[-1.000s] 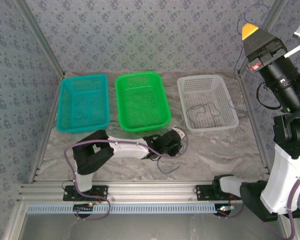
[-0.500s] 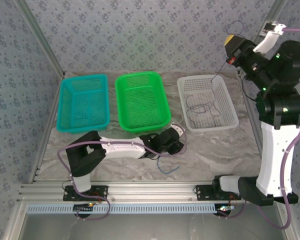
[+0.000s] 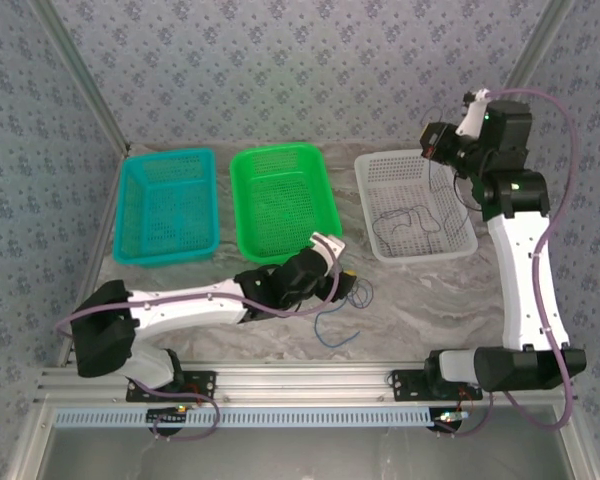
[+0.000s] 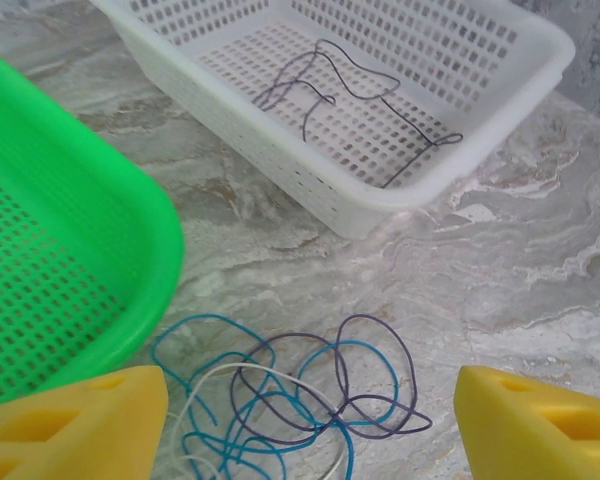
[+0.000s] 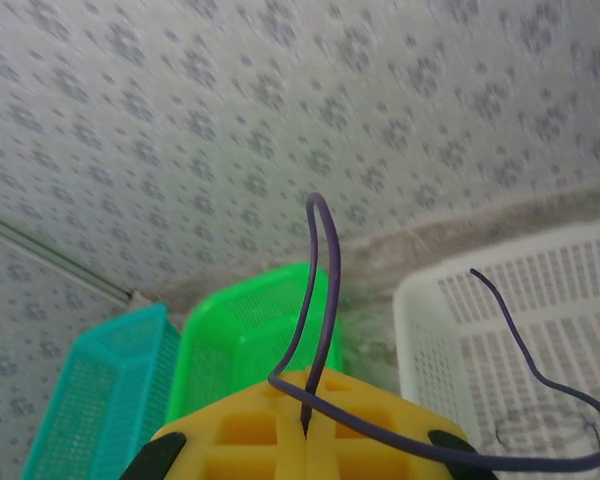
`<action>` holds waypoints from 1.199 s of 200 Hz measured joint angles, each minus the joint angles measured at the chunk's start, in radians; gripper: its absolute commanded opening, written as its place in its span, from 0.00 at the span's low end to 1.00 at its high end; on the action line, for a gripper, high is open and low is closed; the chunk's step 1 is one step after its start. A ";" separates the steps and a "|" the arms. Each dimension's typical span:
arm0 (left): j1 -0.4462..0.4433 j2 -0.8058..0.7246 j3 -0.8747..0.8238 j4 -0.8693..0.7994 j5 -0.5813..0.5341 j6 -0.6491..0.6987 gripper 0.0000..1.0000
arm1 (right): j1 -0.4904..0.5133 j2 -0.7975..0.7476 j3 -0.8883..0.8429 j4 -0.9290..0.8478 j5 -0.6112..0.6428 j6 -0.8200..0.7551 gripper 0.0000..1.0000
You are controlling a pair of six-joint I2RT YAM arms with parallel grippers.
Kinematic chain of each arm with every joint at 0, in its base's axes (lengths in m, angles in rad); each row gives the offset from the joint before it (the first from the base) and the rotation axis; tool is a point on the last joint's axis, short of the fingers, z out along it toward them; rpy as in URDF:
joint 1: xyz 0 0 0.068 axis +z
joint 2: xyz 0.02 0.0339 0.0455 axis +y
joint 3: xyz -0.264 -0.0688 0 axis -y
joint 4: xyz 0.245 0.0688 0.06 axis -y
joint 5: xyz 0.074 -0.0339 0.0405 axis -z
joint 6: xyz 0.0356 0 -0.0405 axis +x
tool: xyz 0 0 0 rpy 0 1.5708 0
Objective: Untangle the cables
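Note:
A tangle of thin cables lies on the marble table: a blue one (image 4: 199, 318), a dark purple one (image 4: 369, 317) and a whitish one (image 4: 259, 366). My left gripper (image 4: 310, 430) hovers over it, open, its yellow fingers on either side of the tangle and off the wires. From above, the left gripper (image 3: 342, 275) sits just in front of the green basket, with blue wire (image 3: 332, 335) trailing toward me. Another dark cable (image 3: 405, 222) lies in the white basket (image 3: 420, 252). My right gripper (image 3: 435, 140) is raised over that basket's back edge, shut on a dark purple cable (image 5: 320, 260).
Three baskets stand in a row at the back: teal (image 3: 130, 250), green (image 3: 237, 200) and white. The green basket's rim (image 4: 130, 190) is close to my left finger. Patterned walls close in the back and sides.
My right arm swung down and left from close to the camera to above the white basket, still carrying its cable. My left arm lifted and its gripper opened over the tangle.

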 measured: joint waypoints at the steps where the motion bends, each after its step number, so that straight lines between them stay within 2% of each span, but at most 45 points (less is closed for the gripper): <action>1: 0.000 -0.003 -0.001 -0.001 0.000 0.000 0.76 | 0.000 0.001 -0.004 0.000 0.001 -0.001 0.00; 16: 0.000 -0.044 -0.023 -0.016 -0.023 0.000 0.77 | -0.002 0.016 -0.071 -0.009 0.010 -0.017 0.00; 43: 0.000 -0.106 -0.064 -0.034 -0.055 -0.007 0.77 | -0.008 0.069 -0.164 -0.055 0.038 -0.050 0.10; 101: 0.000 -0.183 -0.119 -0.076 -0.094 -0.034 0.78 | -0.011 0.266 -0.193 -0.134 0.077 -0.119 0.19; 107: 0.000 -0.188 -0.123 -0.078 -0.097 -0.035 0.78 | -0.011 0.283 -0.193 -0.139 0.083 -0.124 0.25; 123: 0.000 -0.200 -0.132 -0.087 -0.102 -0.044 0.79 | -0.011 0.326 -0.186 -0.158 0.100 -0.129 0.56; 132: 0.000 -0.203 -0.135 -0.092 -0.104 -0.049 0.79 | -0.011 0.354 -0.169 -0.175 0.111 -0.137 0.68; 139: 0.000 -0.205 -0.138 -0.095 -0.105 -0.053 0.79 | -0.011 0.378 -0.149 -0.195 0.122 -0.145 0.72; 156: 0.000 -0.206 -0.143 -0.102 -0.108 -0.059 0.79 | -0.010 0.416 -0.116 -0.217 0.152 -0.155 0.74; 183: 0.000 -0.221 -0.153 -0.123 -0.123 -0.068 0.80 | -0.003 0.382 -0.130 -0.221 0.177 -0.158 0.76; 217: 0.000 -0.265 -0.183 -0.140 -0.146 -0.085 0.83 | 0.035 0.194 -0.251 -0.217 0.156 -0.152 0.76; 240: 0.000 -0.289 -0.196 -0.145 -0.158 -0.094 0.86 | 0.127 0.031 -0.364 -0.215 0.127 -0.147 0.71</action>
